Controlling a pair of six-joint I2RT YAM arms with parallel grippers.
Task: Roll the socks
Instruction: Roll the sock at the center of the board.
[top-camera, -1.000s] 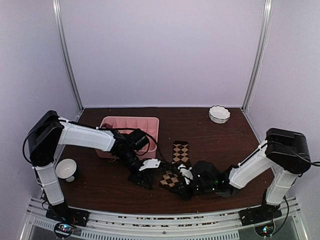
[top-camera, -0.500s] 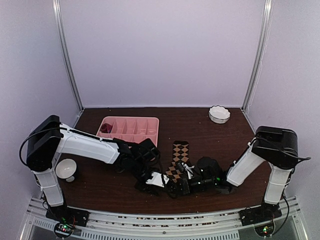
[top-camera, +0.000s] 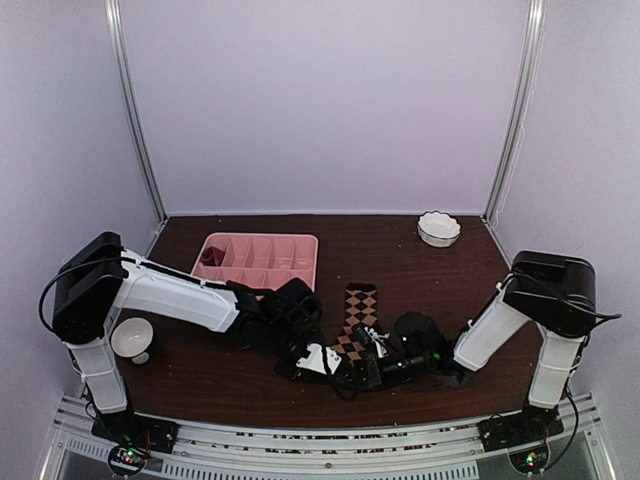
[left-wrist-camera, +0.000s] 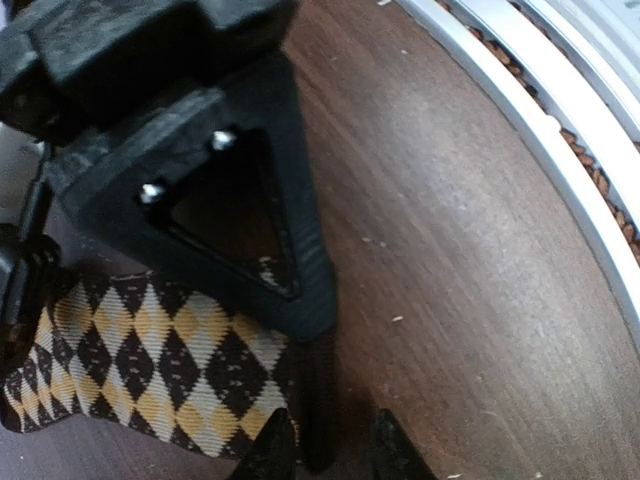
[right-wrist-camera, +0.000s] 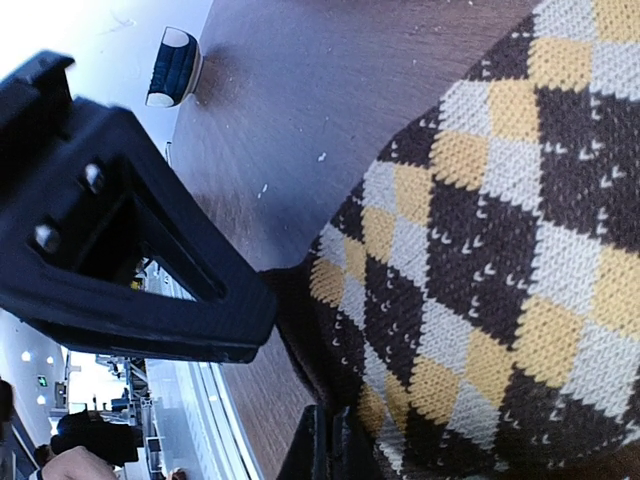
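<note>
Grippers have converged; right gripper (right-wrist-camera: 325, 447) pinched shut on checkered sock (right-wrist-camera: 500, 250); left gripper (top-camera: 318, 360) opening unclear.

A black triangular finger (left-wrist-camera: 298, 240), fixed with two screws, fills the upper left and overlaps the checkered sock (left-wrist-camera: 150, 350), which lies on the dark wooden table (left-wrist-camera: 450, 300). At the bottom edge, the left end effector (left-wrist-camera: 332, 455) shows its fingertips (left-wrist-camera: 272, 450) slightly parted around a dark strip. A white rail (left-wrist-camera: 560, 140) crosses the upper right.
</note>
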